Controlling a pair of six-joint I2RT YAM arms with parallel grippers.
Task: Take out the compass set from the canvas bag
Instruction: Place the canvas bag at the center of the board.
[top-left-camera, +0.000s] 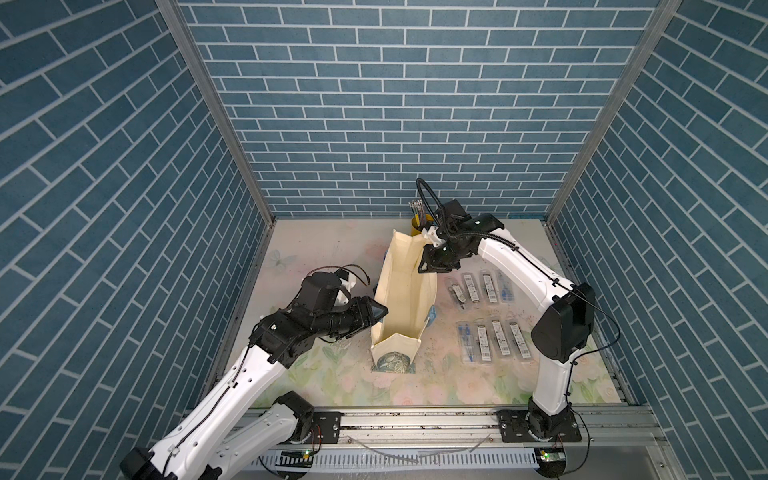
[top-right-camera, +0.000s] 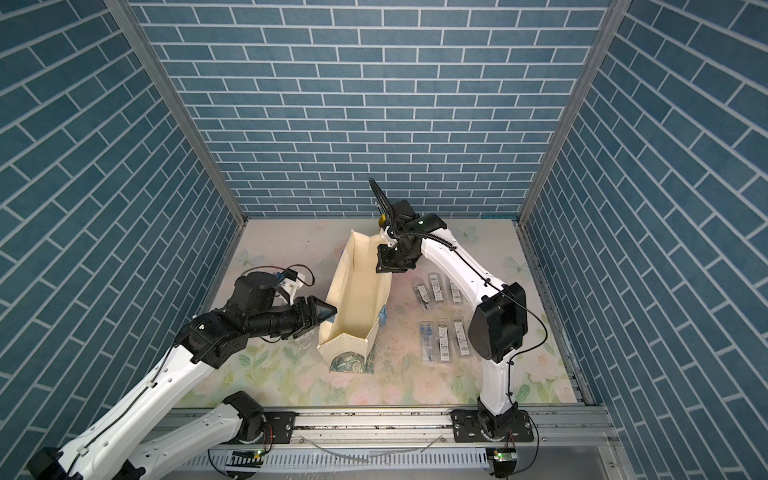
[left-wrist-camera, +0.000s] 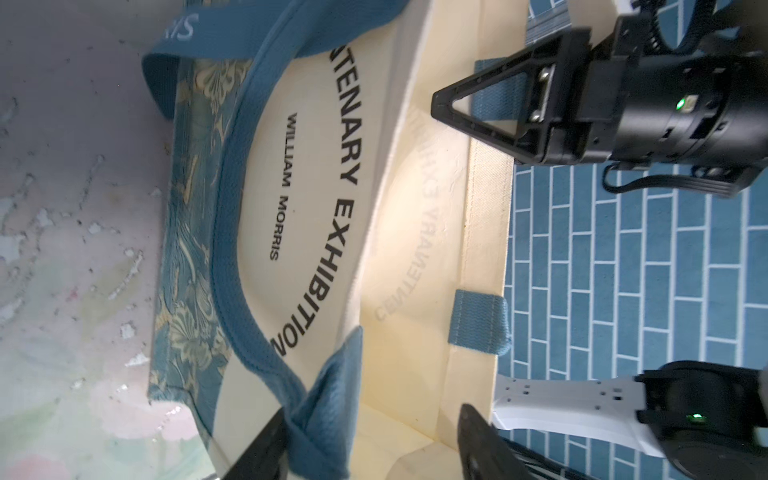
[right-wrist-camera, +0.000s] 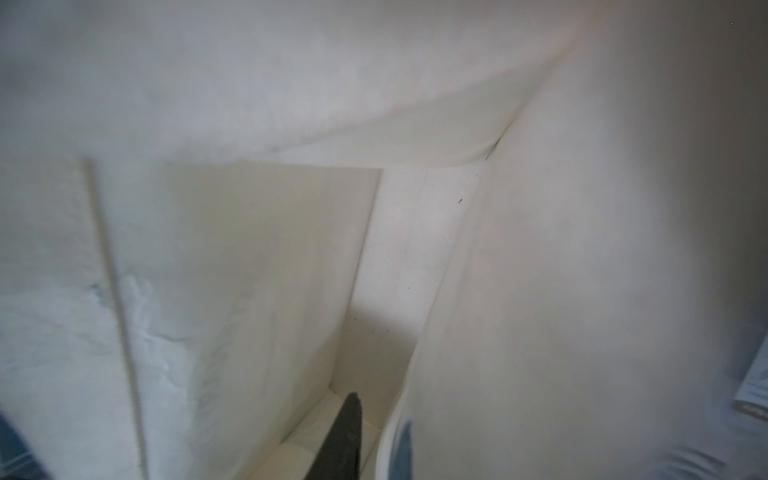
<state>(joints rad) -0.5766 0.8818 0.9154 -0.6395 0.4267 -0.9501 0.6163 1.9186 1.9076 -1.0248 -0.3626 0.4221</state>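
Observation:
The cream canvas bag (top-left-camera: 390, 266) (top-right-camera: 353, 282) stands open at mid-table, its teal leaf panel (top-left-camera: 392, 359) facing the front. No compass set shows inside it. Several compass sets (top-left-camera: 476, 286) (top-right-camera: 442, 343) in clear cases lie on the table to its right. My left gripper (top-left-camera: 380, 311) (left-wrist-camera: 374, 444) is open at the bag's left rim, its jaws astride the rim and the blue strap (left-wrist-camera: 328, 399). At the far right rim my right gripper (top-left-camera: 426, 266) (right-wrist-camera: 380, 419) is open. One of its fingers (right-wrist-camera: 347, 432) is inside the bag; the wall hides the other.
A yellow pencil cup (top-left-camera: 417, 224) (top-right-camera: 381, 220) stands behind the bag, close to the right wrist. The compass cases lie in two rows between the bag and the right arm's base (top-left-camera: 540, 419). Blue brick walls (top-left-camera: 374, 104) close in three sides.

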